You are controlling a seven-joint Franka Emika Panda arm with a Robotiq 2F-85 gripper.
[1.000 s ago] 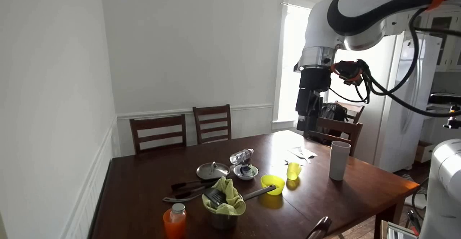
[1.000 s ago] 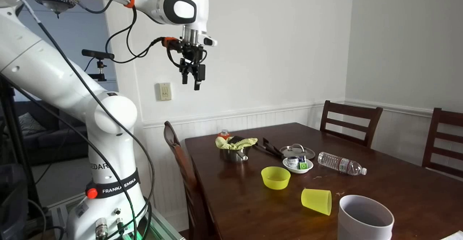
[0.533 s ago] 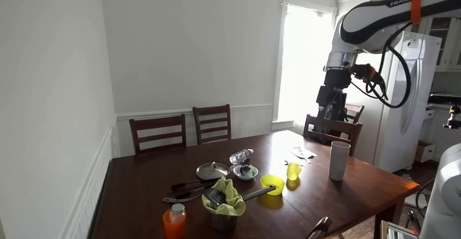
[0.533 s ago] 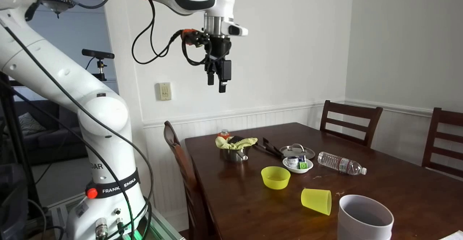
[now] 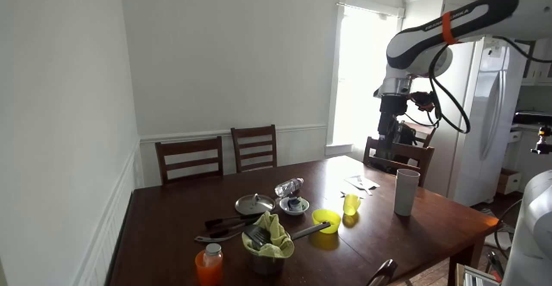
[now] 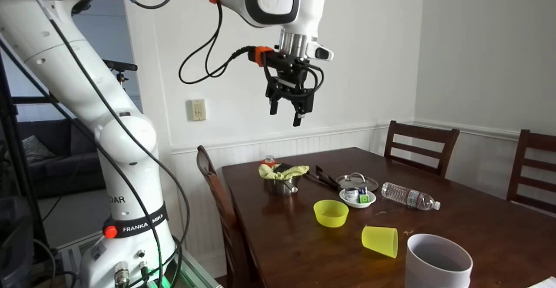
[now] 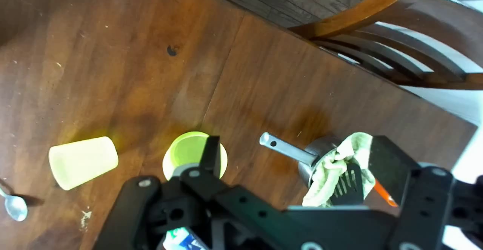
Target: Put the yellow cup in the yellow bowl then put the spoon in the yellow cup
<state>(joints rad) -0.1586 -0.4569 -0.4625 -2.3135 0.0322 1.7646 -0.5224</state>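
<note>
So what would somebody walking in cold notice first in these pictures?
Probably the big white robot arm at the left of an exterior view, its open gripper hanging above the table. Next, the yellow cup, lying on its side, and the yellow bowl, upright beside it without touching, both bright against the dark tabletop. After that, perhaps the tall grey tumbler standing near the cup.

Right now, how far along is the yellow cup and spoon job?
Done: nothing yet; the yellow cup lies on its side outside the yellow bowl. In hand: nothing; the gripper hangs open and empty. Left: both placements; the spoon lies on the table.
</note>
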